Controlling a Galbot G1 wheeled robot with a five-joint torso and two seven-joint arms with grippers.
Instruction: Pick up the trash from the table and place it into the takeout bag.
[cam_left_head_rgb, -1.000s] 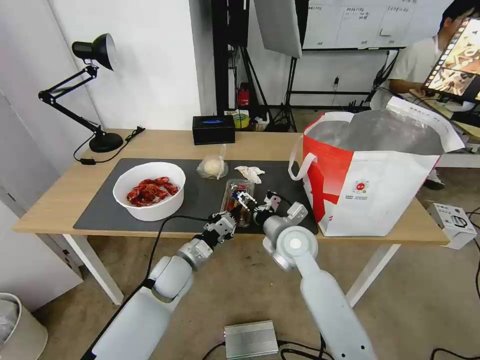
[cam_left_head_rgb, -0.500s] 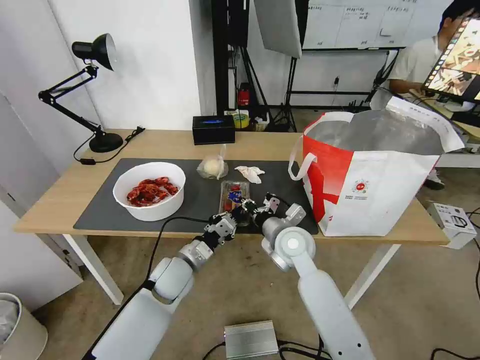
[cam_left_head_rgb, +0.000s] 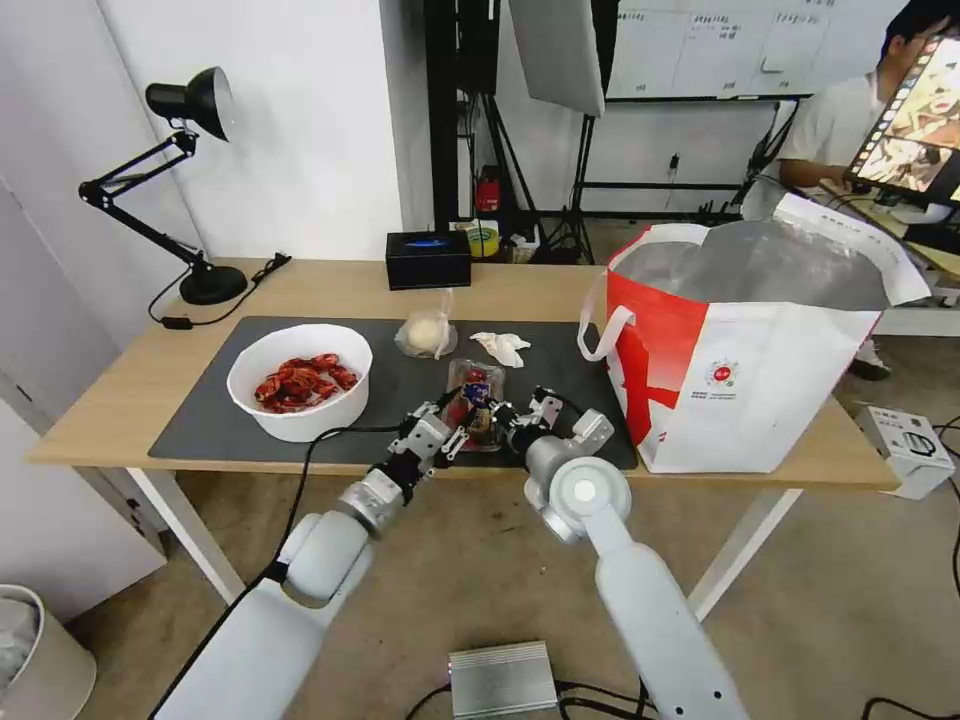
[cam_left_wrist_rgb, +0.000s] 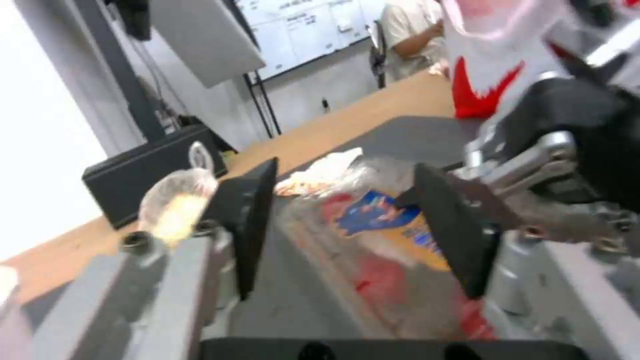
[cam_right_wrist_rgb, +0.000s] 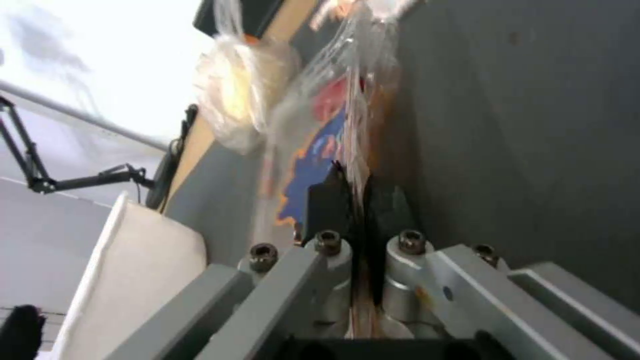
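Light wood and a dark grey mat (cam_left_head_rgb: 400, 400) make up the desk (cam_left_head_rgb: 120, 400), and at its near edge the clear clamshell tray (cam_left_head_rgb: 470, 392) is gripped by the right gripper (cam_right_wrist_rgb: 359, 200), whose fingers are pressed together on the tray's thin rim. Just beside it, the left gripper (cam_left_wrist_rgb: 357, 230) is drawing back with fingers spreading above the tray's left side. Farther back, a small clear bag with a pale lump (cam_left_head_rgb: 427, 333) and a crumpled white tissue (cam_left_head_rgb: 500, 346) are seen on the mat, with the white bowl of red shells (cam_left_head_rgb: 300, 380) to the left. Open at the far right stands the takeout bag (cam_left_head_rgb: 750, 390). Flimsy plastic pinched by one edge could buckle or slip, and red bits could be spilled if the tray is tilted.
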